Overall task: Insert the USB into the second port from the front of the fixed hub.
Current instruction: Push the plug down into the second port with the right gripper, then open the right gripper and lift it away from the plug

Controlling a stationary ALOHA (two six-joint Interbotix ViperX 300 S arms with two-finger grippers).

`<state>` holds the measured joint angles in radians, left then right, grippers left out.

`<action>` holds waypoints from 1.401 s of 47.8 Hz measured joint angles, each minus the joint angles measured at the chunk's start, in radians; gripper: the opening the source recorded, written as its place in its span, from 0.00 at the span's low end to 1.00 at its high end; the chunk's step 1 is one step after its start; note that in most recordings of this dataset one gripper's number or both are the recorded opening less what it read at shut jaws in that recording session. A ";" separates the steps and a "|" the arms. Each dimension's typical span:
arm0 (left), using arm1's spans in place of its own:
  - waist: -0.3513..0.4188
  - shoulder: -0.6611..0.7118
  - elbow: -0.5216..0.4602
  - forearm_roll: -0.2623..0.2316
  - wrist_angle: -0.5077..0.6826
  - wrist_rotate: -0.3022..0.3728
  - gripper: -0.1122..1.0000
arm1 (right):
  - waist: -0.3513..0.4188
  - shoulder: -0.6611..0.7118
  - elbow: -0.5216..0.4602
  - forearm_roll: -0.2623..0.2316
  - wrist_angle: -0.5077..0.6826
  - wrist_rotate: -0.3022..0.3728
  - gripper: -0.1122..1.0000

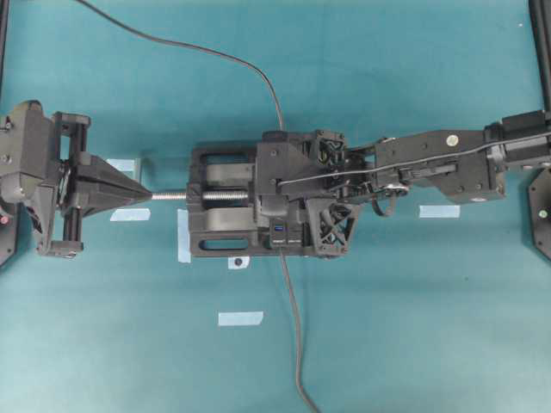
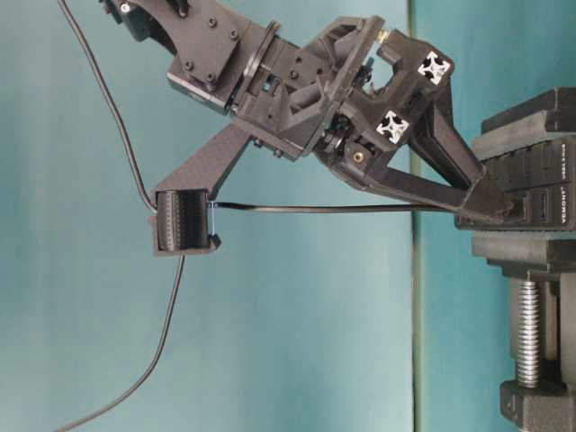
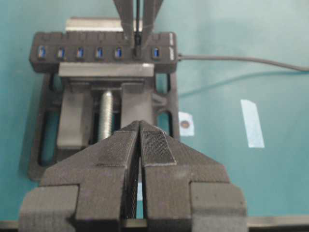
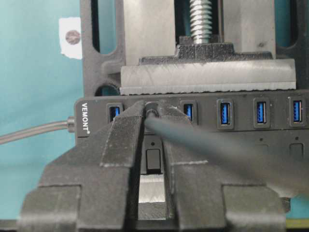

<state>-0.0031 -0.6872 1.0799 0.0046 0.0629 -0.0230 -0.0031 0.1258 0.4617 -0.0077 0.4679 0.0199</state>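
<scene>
A: State of the right gripper (image 4: pixel 153 112)?

B: Jaws closed on the USB (image 4: pixel 152 109). The small black plug sits pinched between the fingertips, with only a narrow gap between them. The cable (image 2: pixel 315 208) leaves the plug and runs back under the wrist, then over a ribbed black guide (image 2: pixel 183 221) hanging below the arm.

A: Position of the plug relative to the hub (image 4: pixel 241 140)?

B: Directly ahead of the fingertips, at the hub's port row. In the right wrist view the plug sits between two blue ports: one just to the left of the fingers (image 4: pixel 126 140), by the VEMONT label, and one just to the right. Whether it is fully seated cannot be told; the fingers cover the port.

A: How is the hub held?

B: Clamped in the vise (image 1: pixel 225 211), which lies beyond the fingertips in the right wrist view. The vise screw (image 4: pixel 201 19) runs away from the gripper. A grey cable (image 3: pixel 241 60) exits the hub's end.

A: State of the left gripper (image 3: pixel 140 126)?

B: Jaws closed, pads (image 3: pixel 157 147) together, nothing between them. It points at the vise from the opposite side, well apart from the hub, with the screw just ahead of its tips.

A: Other items?

B: Strips of pale tape (image 1: pixel 240 318) on the teal table (image 1: pixel 413 327).
</scene>
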 measured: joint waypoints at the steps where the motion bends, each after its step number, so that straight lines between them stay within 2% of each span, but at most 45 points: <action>1: 0.000 -0.002 0.000 -0.002 0.000 0.000 0.10 | 0.000 0.000 -0.002 0.002 0.000 0.000 0.15; 36: 0.000 0.000 -0.002 0.000 -0.002 0.000 0.10 | 0.000 -0.002 0.000 0.002 0.017 0.000 0.16; 47: 0.000 0.000 0.000 0.000 -0.002 0.000 0.10 | 0.002 -0.009 0.008 0.002 -0.008 0.002 0.21; 51: 0.000 0.000 -0.002 0.000 -0.002 0.000 0.10 | 0.002 -0.011 0.011 0.002 -0.031 0.002 0.27; 56: 0.000 -0.002 -0.002 0.000 -0.002 0.000 0.10 | 0.002 -0.012 0.014 0.002 -0.063 0.002 0.40; 64: 0.000 -0.002 -0.002 0.000 -0.002 0.000 0.10 | 0.002 -0.021 0.014 0.002 -0.080 0.002 0.76; 67: 0.000 -0.002 -0.002 -0.002 -0.002 0.000 0.10 | 0.002 -0.023 0.014 0.002 -0.078 0.002 0.86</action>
<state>-0.0031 -0.6888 1.0784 0.0031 0.0614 -0.0230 -0.0015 0.1028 0.4755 -0.0061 0.3896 0.0215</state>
